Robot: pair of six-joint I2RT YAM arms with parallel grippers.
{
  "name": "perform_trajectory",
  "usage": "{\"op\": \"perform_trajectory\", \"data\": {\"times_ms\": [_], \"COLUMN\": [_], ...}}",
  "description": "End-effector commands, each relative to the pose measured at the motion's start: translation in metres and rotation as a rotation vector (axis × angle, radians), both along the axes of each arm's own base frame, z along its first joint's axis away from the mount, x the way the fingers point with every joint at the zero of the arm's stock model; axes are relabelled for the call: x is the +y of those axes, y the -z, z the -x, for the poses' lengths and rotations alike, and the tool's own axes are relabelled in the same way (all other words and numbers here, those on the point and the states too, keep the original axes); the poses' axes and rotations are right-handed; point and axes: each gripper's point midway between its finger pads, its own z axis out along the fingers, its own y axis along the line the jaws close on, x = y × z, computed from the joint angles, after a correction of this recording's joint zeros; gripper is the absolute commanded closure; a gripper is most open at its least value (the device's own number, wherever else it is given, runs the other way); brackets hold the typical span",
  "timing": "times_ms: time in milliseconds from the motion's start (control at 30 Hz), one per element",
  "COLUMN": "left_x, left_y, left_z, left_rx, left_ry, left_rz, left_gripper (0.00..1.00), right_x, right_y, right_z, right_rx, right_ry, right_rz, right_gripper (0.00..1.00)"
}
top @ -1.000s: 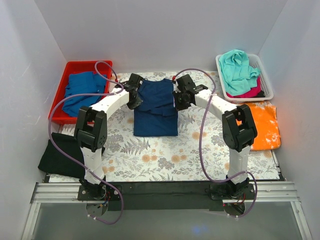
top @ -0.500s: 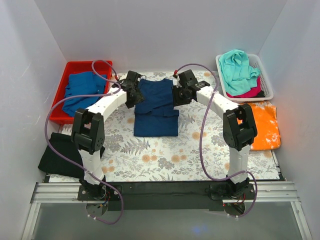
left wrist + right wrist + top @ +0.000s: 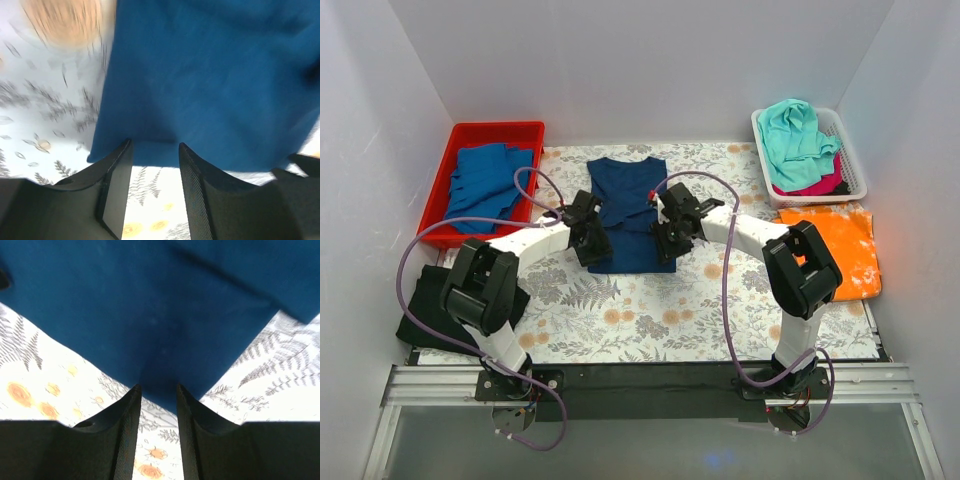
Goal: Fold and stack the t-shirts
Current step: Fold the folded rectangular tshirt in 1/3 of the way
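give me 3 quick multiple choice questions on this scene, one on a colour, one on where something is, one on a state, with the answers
1. What colour is the shirt on top in the white basket?
A yellow
B teal
C grey

2. Where does the mid-blue shirt lie?
A in the red bin
B in the white basket
C hung on the back wall

3. How do the left fingers stand at the navy shirt?
A pressed shut with no gap
B apart, with the table showing between them
C clamped on a lifted sleeve

Answers:
1 B: the teal shirt is heaped above a pink shirt.
2 A: it lies inside the bin at the far left.
3 B: the left wrist view shows a clear gap, with the shirt's edge at the tips.
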Motion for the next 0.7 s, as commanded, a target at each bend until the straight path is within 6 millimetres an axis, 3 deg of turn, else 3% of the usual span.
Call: {"op": "perform_trajectory", "data": {"times_ms": [0, 100, 233, 667], "left_x": [-0.011, -0.002, 0.015, 0.029], "left_y": [0.005, 0.029, 0.048, 0.044], "left_z": [0.014, 0.034, 0.060, 0.141], "left_rx": [-0.003, 0.081, 0.160, 0.277], "left_ry": [0.029, 0.003, -0.042, -0.032], "left_rz": [0.044, 0.008, -0.052, -0.151], "left_gripper": [0.60, 0.61, 0.61, 0.62], "right_x": [0.000, -0.006, -0.018, -0.057], "right_y": [0.001, 0.017, 0.030, 0.032], "right_z": [0.009, 0.020, 0.034, 0.089], "right_rx": [0.009, 0.045, 0.081, 0.143], "right_ry": [-0.001, 0.000, 0.012, 0.020], "right_rz": [-0.030, -0.003, 0.029, 0.076], "right_gripper": [0.61, 0.62, 0.64, 0.66]}}
